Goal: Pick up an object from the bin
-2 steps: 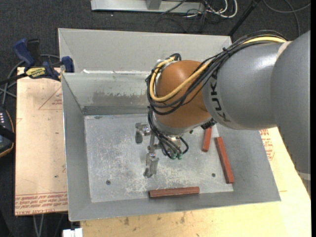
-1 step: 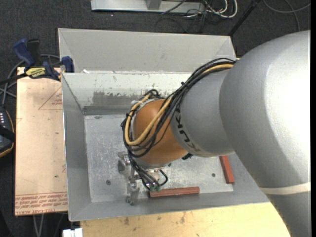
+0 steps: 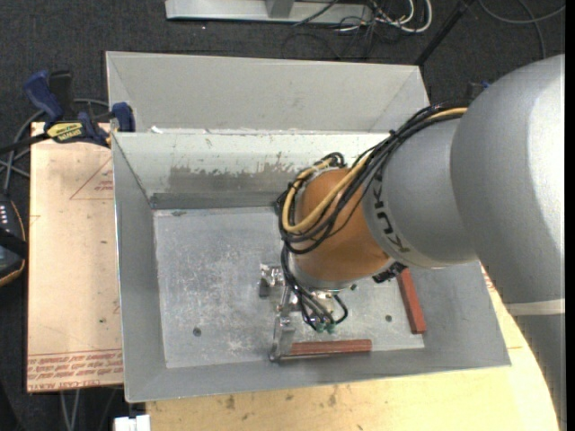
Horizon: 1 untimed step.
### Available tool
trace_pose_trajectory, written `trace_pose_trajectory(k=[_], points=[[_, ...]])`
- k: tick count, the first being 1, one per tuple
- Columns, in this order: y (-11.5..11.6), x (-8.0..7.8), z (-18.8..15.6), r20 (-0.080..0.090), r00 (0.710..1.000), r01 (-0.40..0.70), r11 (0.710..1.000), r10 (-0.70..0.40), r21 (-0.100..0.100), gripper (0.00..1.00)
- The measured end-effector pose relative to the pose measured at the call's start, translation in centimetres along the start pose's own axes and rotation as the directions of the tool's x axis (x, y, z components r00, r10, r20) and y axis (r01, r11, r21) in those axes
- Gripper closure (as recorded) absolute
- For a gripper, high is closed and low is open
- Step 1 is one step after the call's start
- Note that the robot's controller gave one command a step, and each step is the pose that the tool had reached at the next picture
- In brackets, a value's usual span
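The grey arm [image 3: 503, 178] reaches in from the right, bent downward. Its orange wrist cover [image 3: 332, 227], looped with yellow and black cables [image 3: 301, 206], points down; the pincer [image 3: 284, 330] below it sits low, toward the near side.

The bin [image 3: 207, 268] is grey sheet metal, matt, its floor scuffed and scratched pale and its back wall streaked with darker, rougher marks. The arm [image 3: 503, 178] has a smooth grey shell with a soft sheen. Its orange cover [image 3: 334, 233] is smooth and faintly glossy, looped by plastic-sheathed cables [image 3: 305, 196]. The gripper [image 3: 283, 341] is bare silvery metal. The front bar [image 3: 332, 348] and the right bar [image 3: 412, 303] are reddish-brown and matt; their material is unclear.
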<state>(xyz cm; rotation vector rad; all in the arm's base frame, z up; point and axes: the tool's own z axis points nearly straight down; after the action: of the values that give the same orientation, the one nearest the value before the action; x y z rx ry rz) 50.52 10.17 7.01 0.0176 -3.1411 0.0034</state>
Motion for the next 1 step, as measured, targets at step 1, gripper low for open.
trace_pose_trajectory(k=[1], points=[[-6.79,2.58,-4.41,0.001,0.994,0.106,0.994,-0.106,0.000,0.00]])
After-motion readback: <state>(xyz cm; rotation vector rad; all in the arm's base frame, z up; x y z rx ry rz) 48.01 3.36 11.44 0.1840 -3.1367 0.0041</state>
